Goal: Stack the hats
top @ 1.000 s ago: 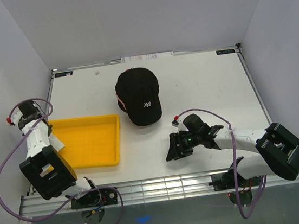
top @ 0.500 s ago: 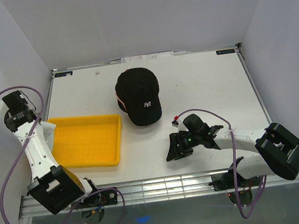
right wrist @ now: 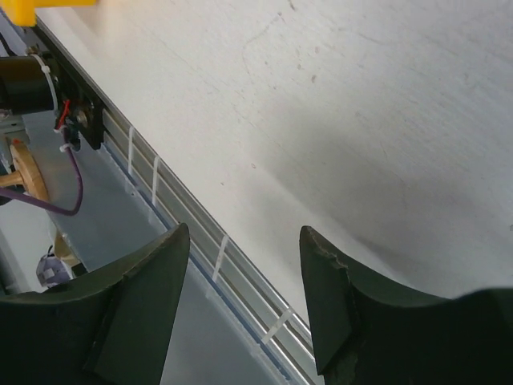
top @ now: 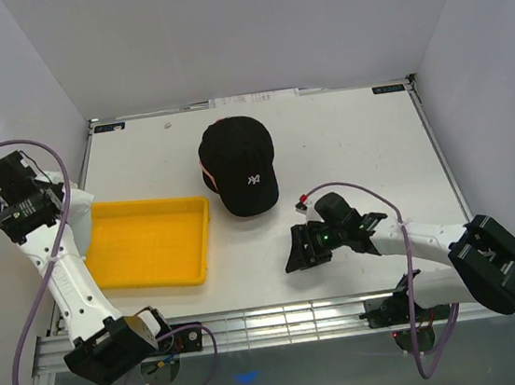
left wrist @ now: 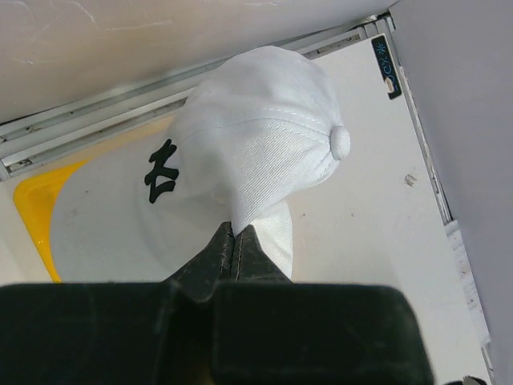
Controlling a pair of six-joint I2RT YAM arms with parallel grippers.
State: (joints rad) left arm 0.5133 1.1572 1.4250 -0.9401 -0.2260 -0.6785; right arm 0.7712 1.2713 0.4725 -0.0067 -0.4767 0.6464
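L gripper [left wrist: 233, 241] higher; white NY(?) cap [left wrist: 256, 136]

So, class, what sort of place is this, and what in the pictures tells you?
Probably a robotics lab test cell: two robot arms bolted at the edge of a white table boxed in by plain walls, with staged props, a black cap and a yellow tray.

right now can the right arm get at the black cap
Probably yes: the right gripper is open and empty, the black cap lies near it, and nothing stands between them.
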